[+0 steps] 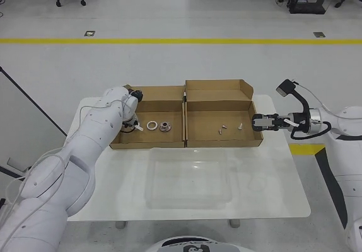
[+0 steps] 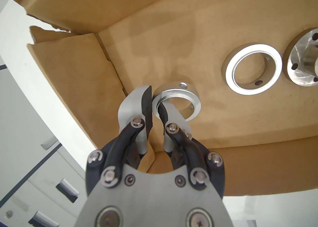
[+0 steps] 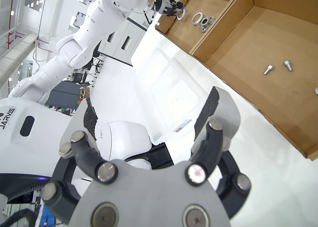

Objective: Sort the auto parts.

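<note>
My left gripper [image 2: 155, 100] is shut on a small silver collar ring [image 2: 183, 89], one finger inside the ring and one outside, low over the left cardboard box [image 1: 149, 142]. A wider silver ring [image 2: 273, 64] and a flanged hub [image 2: 303, 66] lie on that box's floor beside it. Three bolts [image 3: 267, 69] [image 3: 287, 65] lie in the right cardboard box [image 1: 225, 142]. My right gripper [image 1: 255, 121] hangs open at that box's right wall, nothing between its fingers [image 3: 211, 103].
A clear plastic tray [image 1: 187, 183] sits on the white table in front of the two boxes. A grey cabinet [image 1: 11, 126] stands off the table's left side. Both box lids stand open at the back.
</note>
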`<act>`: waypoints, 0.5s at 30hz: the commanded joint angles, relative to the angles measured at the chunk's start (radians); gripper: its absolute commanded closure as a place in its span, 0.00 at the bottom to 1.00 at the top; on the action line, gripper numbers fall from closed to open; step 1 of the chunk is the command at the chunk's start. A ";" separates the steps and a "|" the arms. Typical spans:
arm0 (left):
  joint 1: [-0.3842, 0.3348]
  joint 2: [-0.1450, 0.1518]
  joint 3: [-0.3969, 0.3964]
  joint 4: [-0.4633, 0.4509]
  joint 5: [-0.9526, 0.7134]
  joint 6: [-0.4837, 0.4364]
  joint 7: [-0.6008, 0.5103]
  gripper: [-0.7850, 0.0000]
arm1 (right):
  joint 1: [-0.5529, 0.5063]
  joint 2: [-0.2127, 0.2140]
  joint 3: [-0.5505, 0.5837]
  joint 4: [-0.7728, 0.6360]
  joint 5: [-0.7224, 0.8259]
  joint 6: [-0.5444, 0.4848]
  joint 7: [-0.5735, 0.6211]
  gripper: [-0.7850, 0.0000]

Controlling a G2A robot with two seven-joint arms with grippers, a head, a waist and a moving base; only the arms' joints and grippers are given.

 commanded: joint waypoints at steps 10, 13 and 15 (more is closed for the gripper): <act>-0.019 -0.040 0.003 0.085 -0.004 -0.014 0.018 0.00 | 0.000 0.000 0.000 0.000 0.000 0.000 0.000 0.00; -0.029 -0.046 -0.002 0.099 -0.008 -0.019 0.028 0.00 | 0.000 0.000 0.000 0.000 0.000 0.000 0.000 0.00; -0.038 -0.048 -0.006 0.105 -0.007 -0.018 0.038 0.00 | 0.000 0.000 0.000 0.000 0.000 0.000 0.000 0.00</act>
